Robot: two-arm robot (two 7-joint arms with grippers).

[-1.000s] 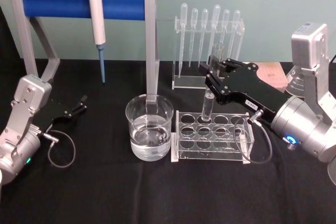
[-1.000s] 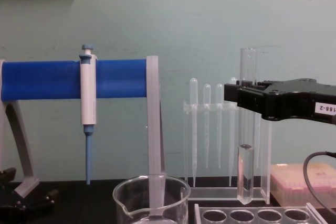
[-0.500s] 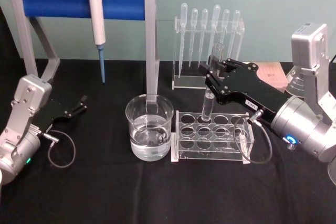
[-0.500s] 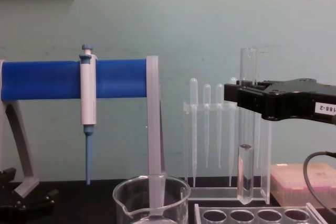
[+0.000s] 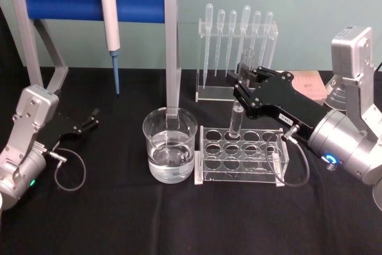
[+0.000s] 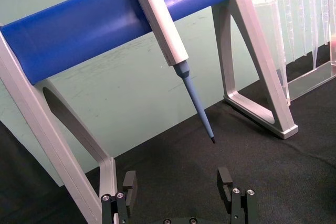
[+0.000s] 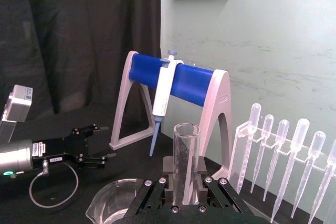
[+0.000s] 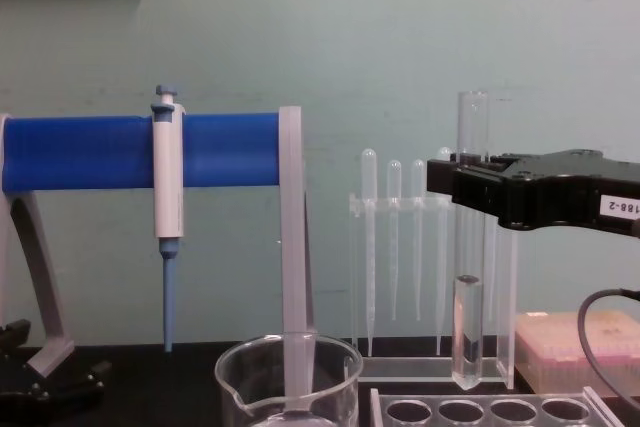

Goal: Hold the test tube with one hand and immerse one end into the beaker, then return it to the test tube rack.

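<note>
My right gripper (image 5: 243, 80) is clamped on the one test tube (image 5: 236, 117). The tube is upright, its round end just above a back-row hole of the single twelve-hole rack (image 5: 239, 178). One beaker (image 5: 156, 147) of water stands just left of the rack. Six pipettes (image 5: 233, 34) hang behind. My left gripper (image 5: 94, 117) sits parked, fingers apart, on the left of the table (image 5: 119, 219).
</note>
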